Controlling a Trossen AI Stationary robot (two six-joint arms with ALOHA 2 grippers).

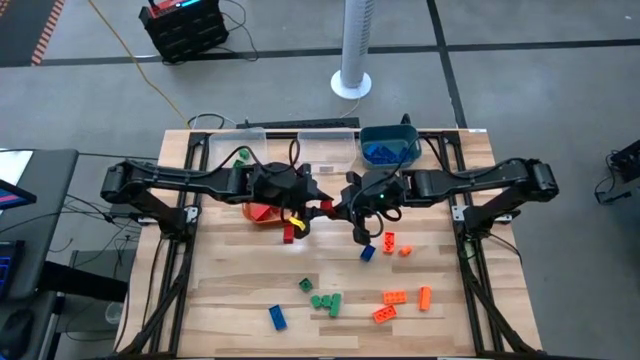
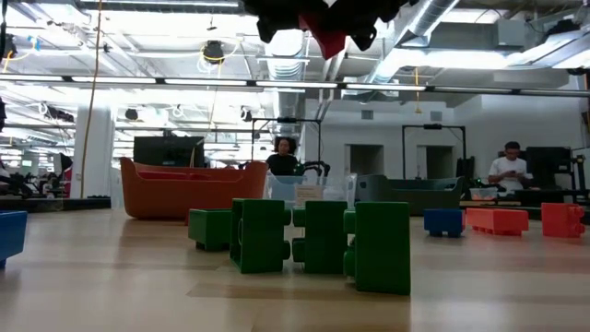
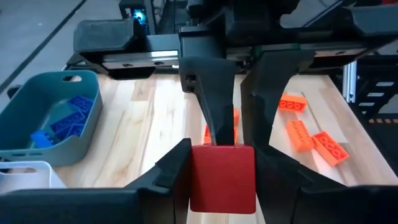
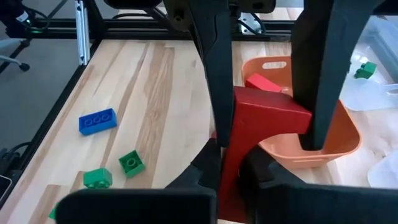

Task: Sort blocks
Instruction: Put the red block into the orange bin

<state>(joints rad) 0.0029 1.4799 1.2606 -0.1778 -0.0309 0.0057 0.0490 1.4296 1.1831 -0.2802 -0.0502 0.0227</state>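
A red block [image 1: 327, 207] hangs in the air between my two grippers, over the middle of the table. My left gripper [image 1: 303, 216] comes from the left and my right gripper [image 1: 352, 214] from the right, and both are shut on the block. The low view shows the block [image 2: 327, 37] high above the table. Loose blocks lie flat on the near half of the table: green ones [image 1: 326, 302], orange ones [image 1: 395, 297], a blue one [image 1: 277, 317] and another blue one [image 1: 367, 252]. My left gripper [image 3: 222, 186] pinches the red block's end [image 3: 222, 177] between its two fingers across the wide faces, coming level from the table's left. The block is lifted clear. My right gripper [image 4: 233, 177] pinches the block's other end [image 4: 231, 163] across its narrow sides, coming from the table's right. The fingers partly hide the place of contact.
An orange bin [image 1: 258, 211] with red blocks sits under my left arm. A teal bin [image 1: 388, 148] with blue blocks and two clear bins [image 1: 240, 146] [image 1: 330, 146] line the far edge. A red piece [image 1: 289, 234] shows below my left gripper. People sit in the room beyond.
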